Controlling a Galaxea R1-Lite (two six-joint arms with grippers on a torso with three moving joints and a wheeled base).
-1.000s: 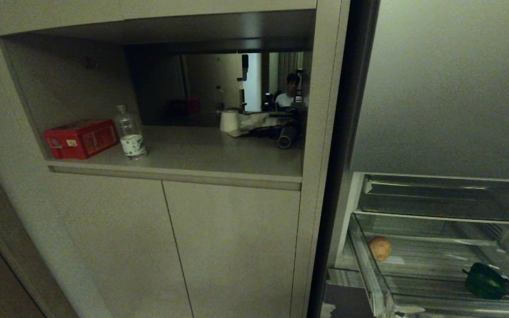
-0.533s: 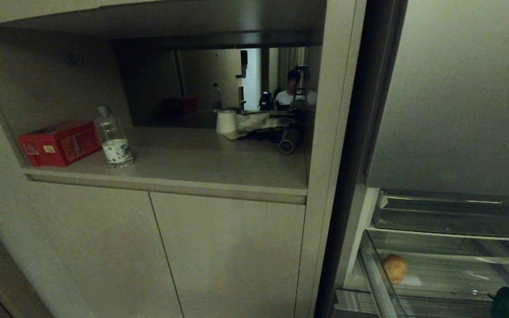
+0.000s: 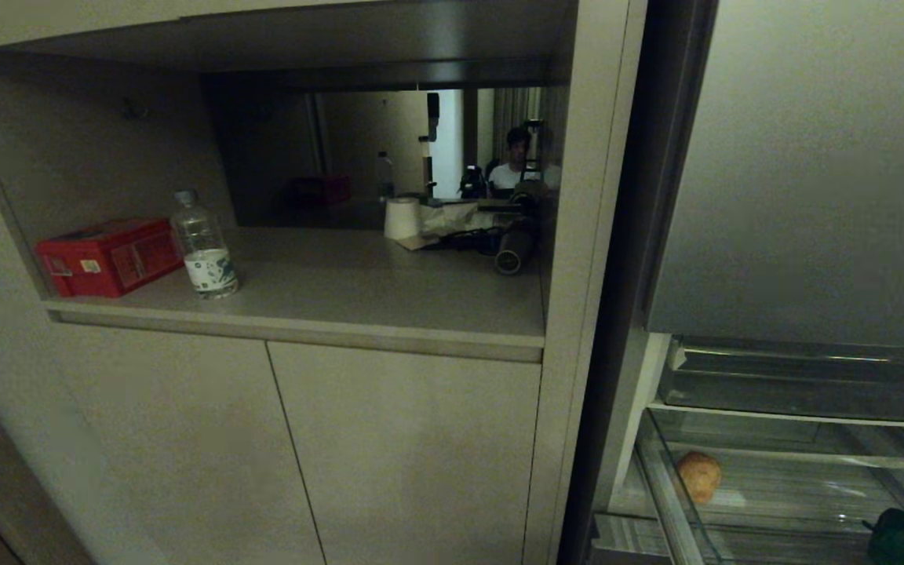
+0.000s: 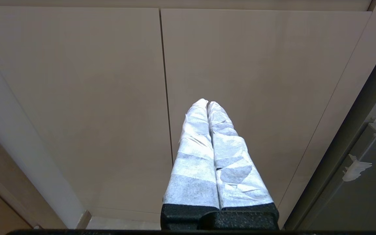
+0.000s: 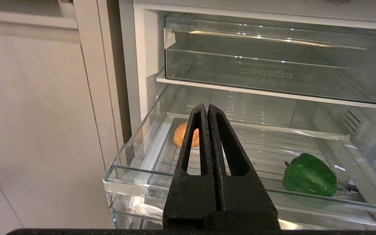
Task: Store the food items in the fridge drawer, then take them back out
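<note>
Both our grippers closed and empty, food in the open fridge drawer [image 5: 135, 178].
With the potato [image 5: 183, 134] half hidden behind our right gripper [image 5: 206, 109] and the green pepper [image 5: 309, 175] lower right, we risk striking the clear front wall; left gripper [image 4: 207, 104] faces the cabinet.

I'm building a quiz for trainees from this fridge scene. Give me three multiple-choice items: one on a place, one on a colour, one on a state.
1. Where does the potato lie?
A. in the clear drawer bin
B. on the cabinet shelf
C. in the coolBox

2. What colour is the box beside the water bottle?
A. blue
B. red
C. white

3. How does the right gripper stand?
A. open
B. shut on the green pepper
C. shut, empty

Key: 1 A, it rests on the bin's floor, apart from the green pepper; 2 B, red on the shelf; 3 C, its fingers meet with nothing between them.
</note>
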